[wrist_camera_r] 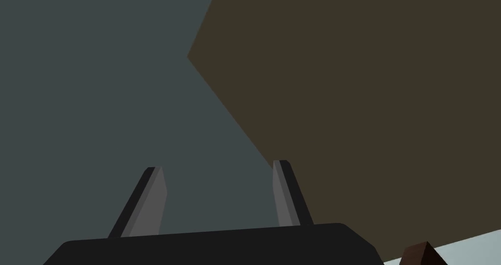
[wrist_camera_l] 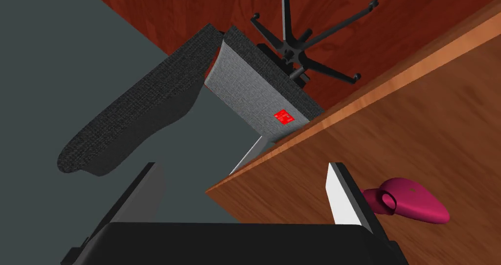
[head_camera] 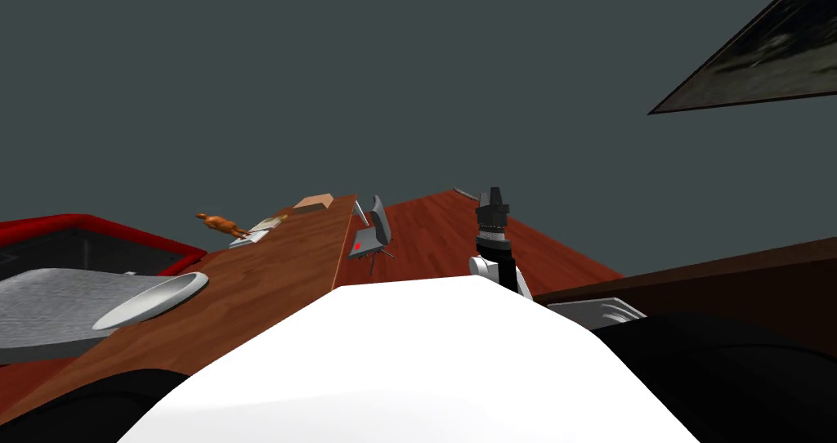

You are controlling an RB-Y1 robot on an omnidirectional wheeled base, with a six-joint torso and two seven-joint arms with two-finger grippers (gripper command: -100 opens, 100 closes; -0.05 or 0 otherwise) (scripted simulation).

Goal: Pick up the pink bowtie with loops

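The pink bowtie point(wrist_camera_l: 411, 206) lies on the brown wooden table point(wrist_camera_l: 416, 130) near its corner; one rounded loop and the knot show. My left gripper point(wrist_camera_l: 247, 191) hovers open over that table corner. The bowtie sits just outside one of its fingers point(wrist_camera_l: 342, 196), not between the two, and that finger hides part of it. My right gripper point(head_camera: 493, 193) is raised above the floor on my right side, pointing up at the wall, and stands open point(wrist_camera_r: 220, 193) with nothing in it.
A grey office chair point(wrist_camera_l: 259, 91) with a red square on its seat stands on the red-brown floor beside the table edge point(head_camera: 372, 234). On the table point(head_camera: 270, 291) are an orange figurine point(head_camera: 219, 222), papers point(head_camera: 253, 235), a box point(head_camera: 315, 203) and a grey oval dish point(head_camera: 151, 299). Dark furniture point(head_camera: 719, 275) stands on my right.
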